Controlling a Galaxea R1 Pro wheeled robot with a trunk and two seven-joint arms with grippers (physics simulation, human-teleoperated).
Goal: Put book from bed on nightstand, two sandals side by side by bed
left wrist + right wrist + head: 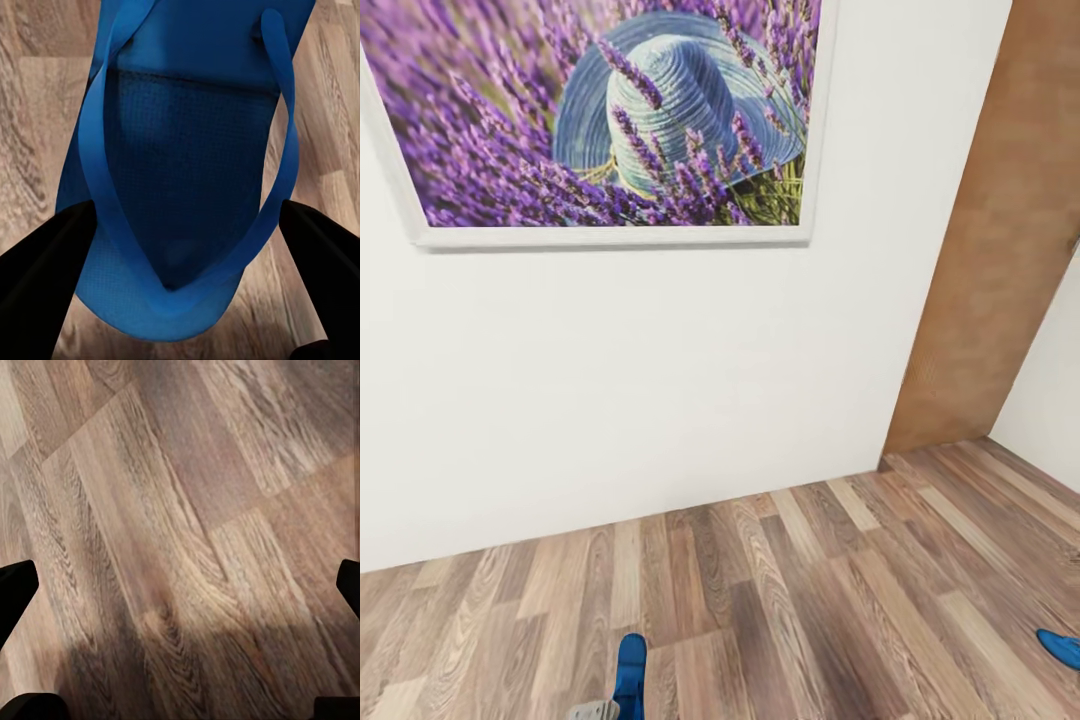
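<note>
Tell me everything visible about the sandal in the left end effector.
The sandal is a bright blue flip-flop with a thin flat sole, a textured footbed and a V-shaped strap whose two arms meet at the toe post. It looks like rubber or foam. It is sole-down, strap up, with the wood-plank floor around it in view. The left end effector straddles its toe end, one dark finger on each side; contact cannot be judged. The head view shows it at the bottom edge.

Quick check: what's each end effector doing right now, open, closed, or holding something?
Left end effector: fingers on either side of a blue sandal; whether it grips cannot be told.
Right end effector: open, nothing between its fingers, over wood floor.
</note>
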